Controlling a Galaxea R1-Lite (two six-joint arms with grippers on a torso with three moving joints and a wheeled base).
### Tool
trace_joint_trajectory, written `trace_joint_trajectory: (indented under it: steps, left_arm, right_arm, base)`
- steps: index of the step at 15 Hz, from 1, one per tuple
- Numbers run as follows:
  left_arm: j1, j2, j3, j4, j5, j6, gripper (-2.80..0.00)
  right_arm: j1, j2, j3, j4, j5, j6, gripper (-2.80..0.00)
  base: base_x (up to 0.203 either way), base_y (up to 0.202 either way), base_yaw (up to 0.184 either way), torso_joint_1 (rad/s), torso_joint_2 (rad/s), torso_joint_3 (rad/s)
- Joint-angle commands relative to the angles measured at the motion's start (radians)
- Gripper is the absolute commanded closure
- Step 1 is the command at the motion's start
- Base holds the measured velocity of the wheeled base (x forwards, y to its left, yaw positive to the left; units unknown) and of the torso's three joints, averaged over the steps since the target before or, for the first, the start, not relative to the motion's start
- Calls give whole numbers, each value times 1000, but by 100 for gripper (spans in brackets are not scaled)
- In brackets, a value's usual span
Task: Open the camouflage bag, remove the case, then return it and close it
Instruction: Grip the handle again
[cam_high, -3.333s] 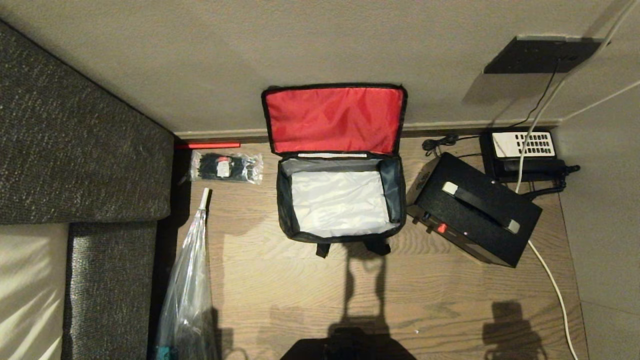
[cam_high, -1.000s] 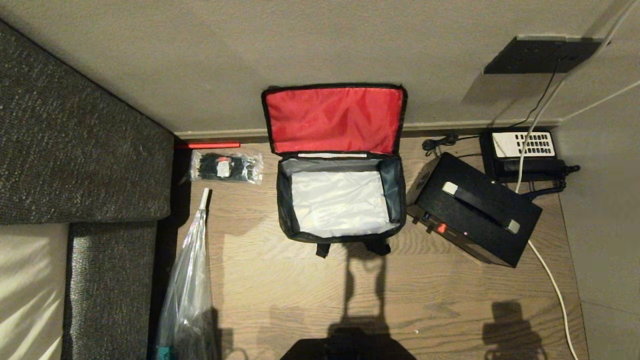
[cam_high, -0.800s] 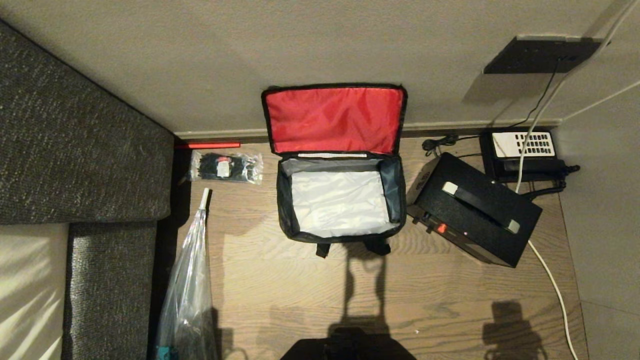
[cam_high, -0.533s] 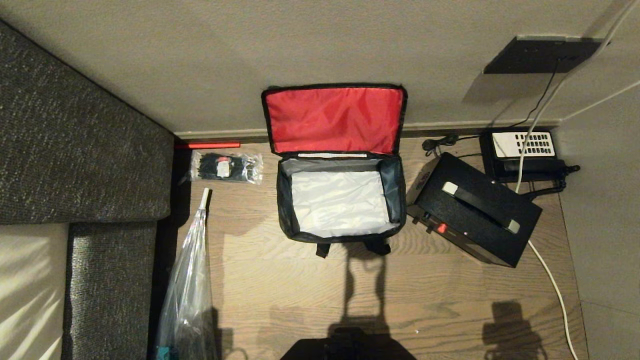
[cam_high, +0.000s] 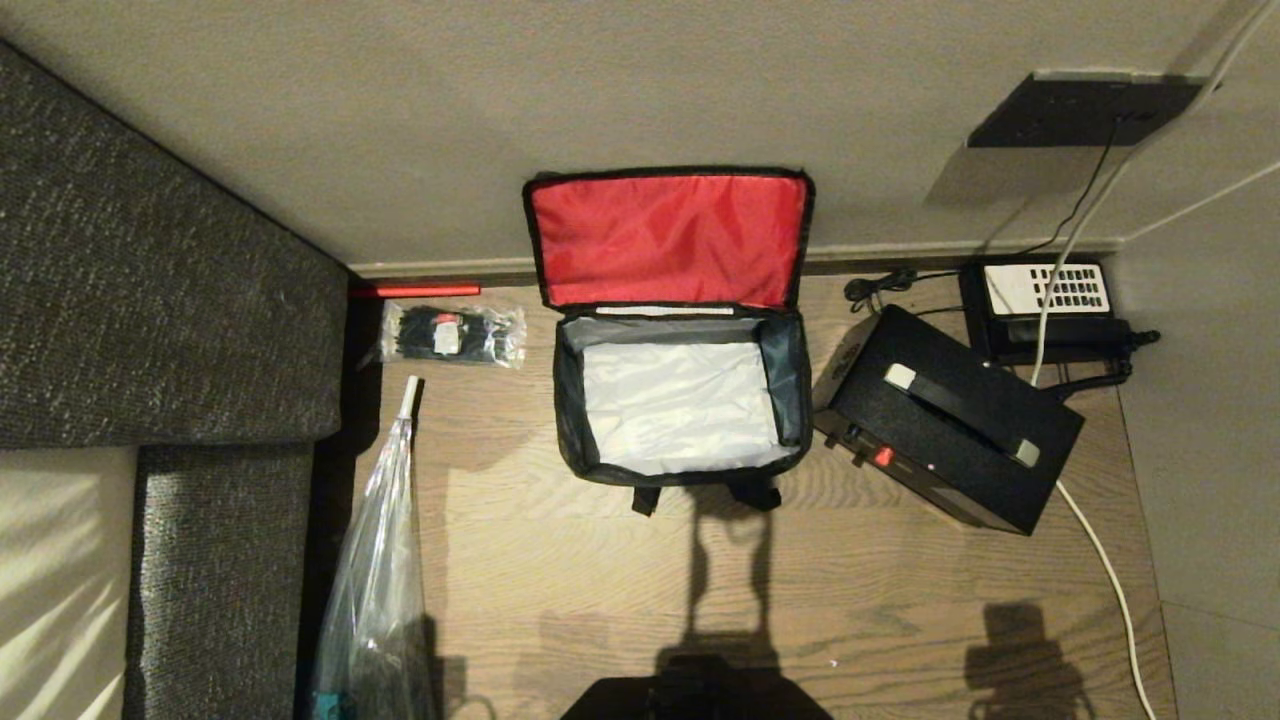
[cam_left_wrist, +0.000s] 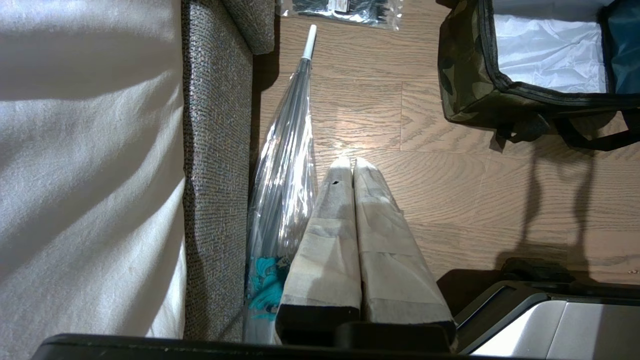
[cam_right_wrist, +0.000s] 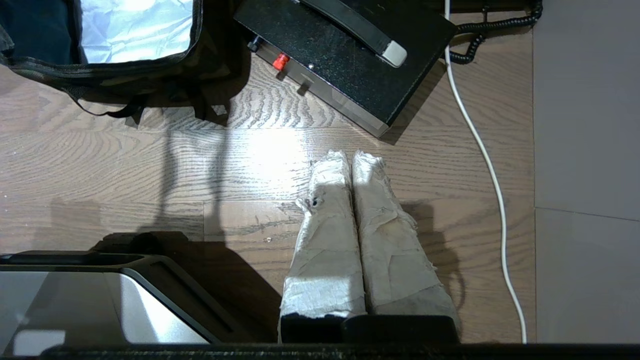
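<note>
The camouflage bag (cam_high: 570, 420) stands open on the wood floor against the wall, its red-lined lid (cam_high: 668, 240) leaning back and its silver-grey inside bare. The black case (cam_high: 955, 432) lies on the floor just right of the bag, handle up, with a small red detail on its near side edge. In the wrist views the bag (cam_left_wrist: 465, 80) and the case (cam_right_wrist: 350, 55) show ahead of the arms. My left gripper (cam_left_wrist: 348, 161) is shut and empty, held over the floor in front of the bag. My right gripper (cam_right_wrist: 348, 156) is shut and empty, short of the case.
A grey sofa (cam_high: 150, 300) fills the left side. A folded clear umbrella (cam_high: 375, 570) lies beside it, and a clear packet of black items (cam_high: 452, 335) sits left of the bag. A black telephone (cam_high: 1045, 305) and a white cable (cam_high: 1100, 560) lie at the right.
</note>
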Motion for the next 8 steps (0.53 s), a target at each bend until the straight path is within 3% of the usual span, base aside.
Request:
trace_joint_trajectory:
  steps: [1,8]
  left_arm:
    - [0,-2,3,0,0,0,0]
    - [0,-2,3,0,0,0,0]
  right_arm:
    - [0,-1,0,-1,0,0,0]
    - [0,-1,0,-1,0,0,0]
  base:
    - [0,0,0,0,0,0]
    - [0,0,0,0,0,0]
